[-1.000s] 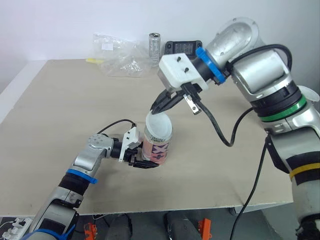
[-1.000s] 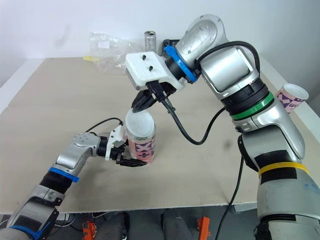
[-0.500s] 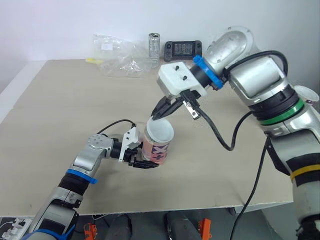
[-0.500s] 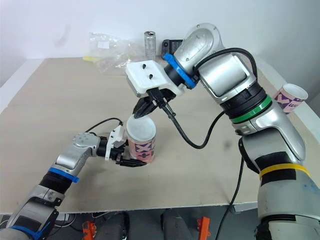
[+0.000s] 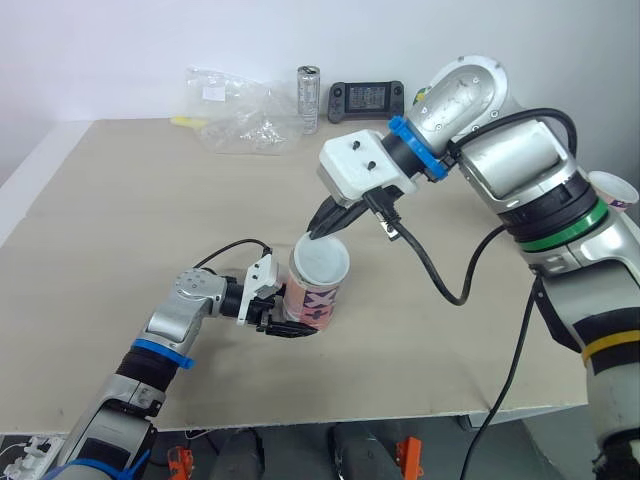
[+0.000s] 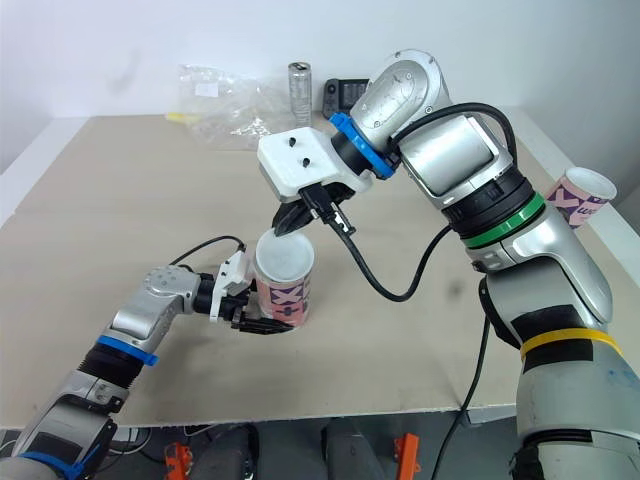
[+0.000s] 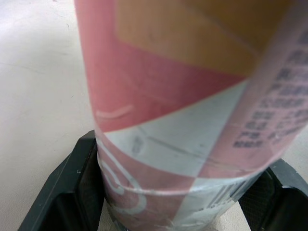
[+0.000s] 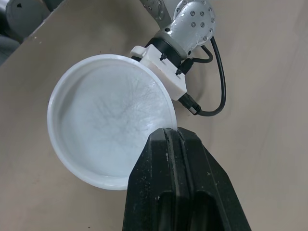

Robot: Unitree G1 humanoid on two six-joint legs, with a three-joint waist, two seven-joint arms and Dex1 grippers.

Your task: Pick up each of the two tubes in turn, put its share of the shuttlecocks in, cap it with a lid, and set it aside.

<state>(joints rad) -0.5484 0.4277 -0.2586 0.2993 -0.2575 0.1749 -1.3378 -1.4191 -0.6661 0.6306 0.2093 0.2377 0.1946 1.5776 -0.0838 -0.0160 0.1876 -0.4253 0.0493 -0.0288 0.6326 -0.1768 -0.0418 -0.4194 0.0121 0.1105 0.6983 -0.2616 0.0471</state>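
Left gripper (image 5: 288, 322) is clamped low on the tube (image 5: 316, 292), a finger (image 7: 67, 195) on each side of the base, tube upright on the table (image 5: 120, 230) towards the front edge; reads as a vise: the low grip leaves the mouth free and should stop the tube tipping or sliding when pushed from above. lid (image 5: 320, 262), white and translucent, lies across the tube mouth, roughly level; can't tell if it's fully seated. feathery shadow under it looks like shuttlecocks (image 8: 120, 108) already inside, so fill step judged done for this tube, capping in hand. right gripper (image 5: 320, 230) reaches in from the far side, fingers pressed together at the lid's far rim; looks like a thin pinch on the rim, nothing else held. edge grip leaves the lid face clear over the mouth. next move probably a downward press to seat, then release. risk: off-centre push cocks the lid. second tube (image 6: 580, 193) well off to the right, at the table edge, mouth looks uncapped
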